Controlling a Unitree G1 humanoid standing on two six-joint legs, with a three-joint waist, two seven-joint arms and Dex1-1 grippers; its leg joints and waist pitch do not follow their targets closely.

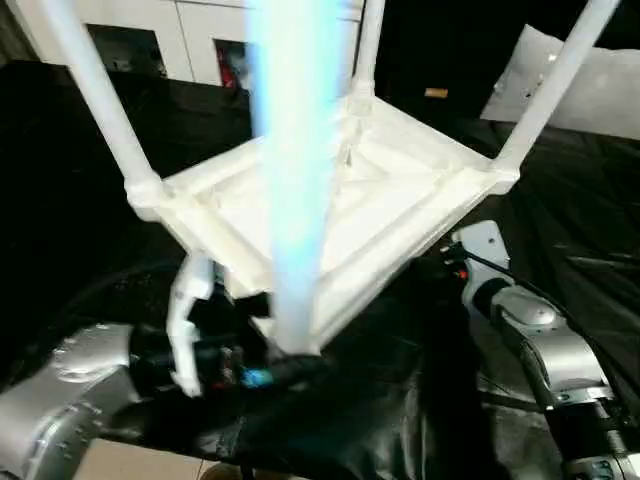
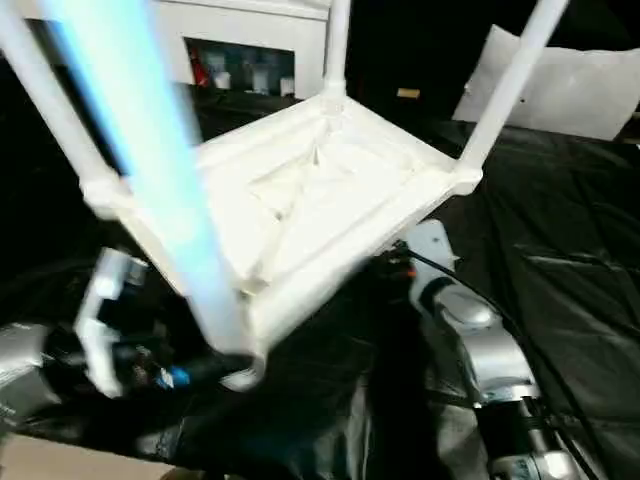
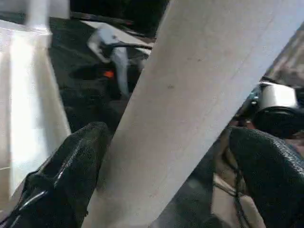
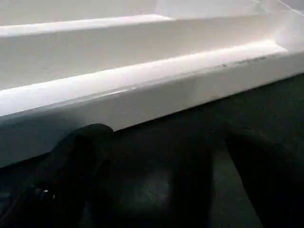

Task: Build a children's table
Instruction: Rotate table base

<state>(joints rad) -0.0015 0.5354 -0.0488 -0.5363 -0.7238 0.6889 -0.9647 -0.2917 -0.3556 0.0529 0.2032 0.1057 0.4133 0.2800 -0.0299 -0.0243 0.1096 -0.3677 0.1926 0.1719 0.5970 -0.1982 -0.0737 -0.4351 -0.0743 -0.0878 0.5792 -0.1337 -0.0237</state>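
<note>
The counter [image 1: 590,230] is covered w/ a black wrinkled sheet. At the far side stands a white cabinet [image 1: 190,35] w/ glass doors, and far right lies a white cushion-like thing [image 1: 600,85].

The tabletop [image 1: 340,215] sits upside down in the middle of the counter, ribbed underside up, one corner toward the robot. Legs stand in the sockets: far left leg [image 1: 95,95], far middle leg [image 1: 368,45], right leg [image 1: 555,80], and the near leg [image 1: 295,170], very close to the camera, blocking much of the tabletop.

Left tool [image 3: 166,156] is at the base of the near leg; its fingers [image 3: 71,166] stand wide, one each side of the leg, approx. touching on one side, gap on the other. Right tool [image 4: 166,171] is low beside the tabletop's right edge, fingers apart, holding nothing. The right arm [image 1: 535,330] lies on the sheet, near right.
</note>
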